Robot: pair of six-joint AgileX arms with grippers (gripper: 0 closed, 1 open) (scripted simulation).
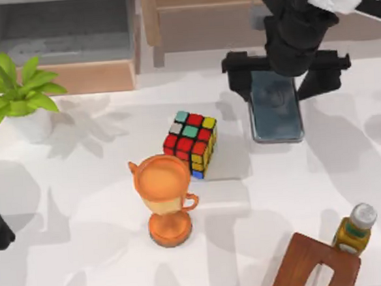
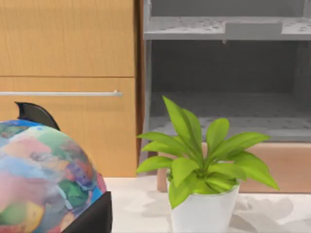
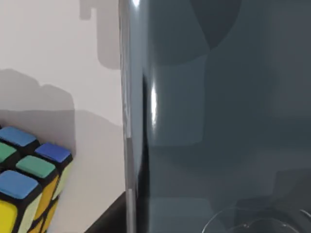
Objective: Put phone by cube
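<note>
Right tool [image 1: 283,77] clamped across the phone's [image 1: 276,111] far end, phone low over the worktop [image 1: 88,268] just right of the cube [image 1: 191,143], near enough to set down. Left tool parked at the left edge, grip impossible to tell.

The phone [image 3: 218,121] loomed very close, its glossy dark face carrying soft reflections and a bright streak along its silvery rim. Beside that rim, a little apart from the phone, sat the cube [image 3: 29,179], showing blue, teal and yellow stickers. The white table [image 3: 58,58] lay between them, shadowed.
</note>
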